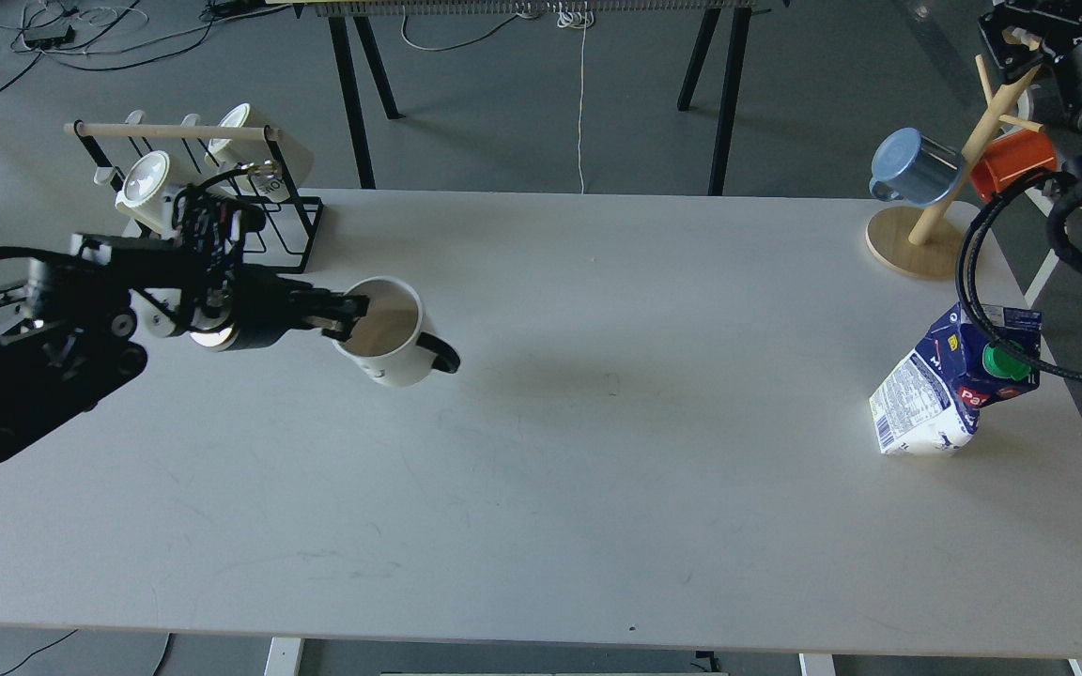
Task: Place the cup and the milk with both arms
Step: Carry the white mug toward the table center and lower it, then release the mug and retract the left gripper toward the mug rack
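A white cup point(398, 357) with a black handle hangs tilted above the white table point(597, 488), left of centre. My left gripper point(353, 310) is shut on the cup's near rim, one finger inside and one outside. The blue and white milk carton point(926, 404) with a green cap stands leaning near the table's right edge. My right arm is at the top right corner, well above and behind the carton. Its far end point(1015, 28) is dark and cut by the frame edge, so its fingers cannot be told apart.
A black wire rack point(287, 225) with white mugs stands at the back left, just behind my left arm. A wooden mug tree point(917, 244) with a blue cup point(912, 169) and an orange cup point(1011, 164) stands at the back right. A black cable point(968, 282) loops over the carton.
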Robot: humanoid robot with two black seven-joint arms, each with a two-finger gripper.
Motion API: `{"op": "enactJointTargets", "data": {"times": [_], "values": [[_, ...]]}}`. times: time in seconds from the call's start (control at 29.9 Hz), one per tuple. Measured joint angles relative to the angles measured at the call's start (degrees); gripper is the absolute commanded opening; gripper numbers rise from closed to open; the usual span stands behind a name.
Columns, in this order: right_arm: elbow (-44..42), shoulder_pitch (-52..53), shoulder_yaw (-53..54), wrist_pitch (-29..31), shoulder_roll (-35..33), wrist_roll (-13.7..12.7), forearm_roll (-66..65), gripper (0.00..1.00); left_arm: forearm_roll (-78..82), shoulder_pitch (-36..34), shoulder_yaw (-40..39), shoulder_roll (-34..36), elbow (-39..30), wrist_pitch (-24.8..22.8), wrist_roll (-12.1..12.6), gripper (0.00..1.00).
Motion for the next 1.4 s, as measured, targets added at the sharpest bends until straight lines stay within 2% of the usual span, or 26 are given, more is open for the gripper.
{"op": "enactJointTargets", "data": {"times": [0.1, 0.23, 0.3, 0.4, 0.57, 0.67, 0.8, 0.87, 0.9, 1.0, 1.04, 1.07, 1.14, 1.27, 1.4], "values": [[-0.22, 2.10, -0.10, 0.00, -0.06, -0.16, -0.15, 1.00, 0.33, -1.91, 0.40, -6.38, 0.09, -0.01, 2.61, 0.04], [-0.47, 4.69, -0.63, 0.00, 0.00, -0.21, -0.18, 1.00, 1.47, -2.45, 0.87, -15.12, 0.82, -0.01, 7.30, 0.05], [-0.53, 5.61, -0.76, 0.00, 0.05, -0.24, -0.21, 1.00, 2.77, -2.46, 1.96, -18.73, 1.43, -0.01, 8.72, 0.05], [-0.55, 6.56, -0.80, 0.00, 0.16, -0.23, -0.22, 1.00, 3.94, -2.68, 3.96, -23.23, 3.15, -0.01, 9.47, 0.07], [-0.55, 6.77, -0.64, 0.00, 0.22, -0.10, -0.19, 1.00, 4.21, -2.79, 5.13, -27.21, 5.82, -0.01, 9.78, 0.11], [-0.43, 6.67, -0.64, 0.00, 0.22, -0.07, -0.18, 1.00, 4.51, -2.75, 6.37, -27.68, 6.15, -0.01, 10.34, 0.16], [-0.22, 6.27, -0.66, 0.00, 0.22, -0.07, -0.18, 1.00, 4.79, -2.54, 6.95, -27.93, 6.17, -0.01, 10.57, 0.17], [-0.20, 6.14, -0.66, 0.00, 0.13, -0.07, -0.18, 1.00, 4.80, -2.53, 6.99, -28.02, 6.18, -0.01, 10.57, 0.21], [-0.20, 6.06, -0.66, 0.00, 0.00, -0.07, -0.18, 1.00, 4.80, -2.53, 6.99, -28.03, 6.19, -0.01, 10.57, 0.25], [0.05, 5.66, -0.66, 0.00, -1.03, -0.07, -0.18, 1.00, 4.71, -2.53, 6.63, -27.99, 6.01, -0.01, 10.55, 0.54], [0.14, 5.41, -0.66, 0.00, -1.41, -0.07, -0.17, 1.00, 4.59, -2.53, 6.30, -27.77, 5.77, -0.01, 10.50, 0.60], [0.19, 5.24, -0.66, 0.00, -1.67, -0.07, -0.17, 1.00, 4.46, -2.53, 5.75, -27.49, 5.55, -0.01, 10.28, 0.61], [0.25, 4.99, -0.65, 0.00, -2.28, -0.13, -0.16, 1.00, 4.18, -2.54, 3.04, -26.99, 5.32, -0.01, 9.92, 0.61], [1.70, 4.15, -0.59, 0.00, -4.71, -0.16, 0.06, 1.00, 3.15, -2.30, -7.26, -24.83, 5.24, 0.03, 9.05, 0.62], [8.35, -0.56, 0.02, 0.00, -7.74, 0.18, 0.36, 1.00, -1.94, -1.96, -15.95, -23.66, 6.31, 0.02, 5.86, 0.62]]}}
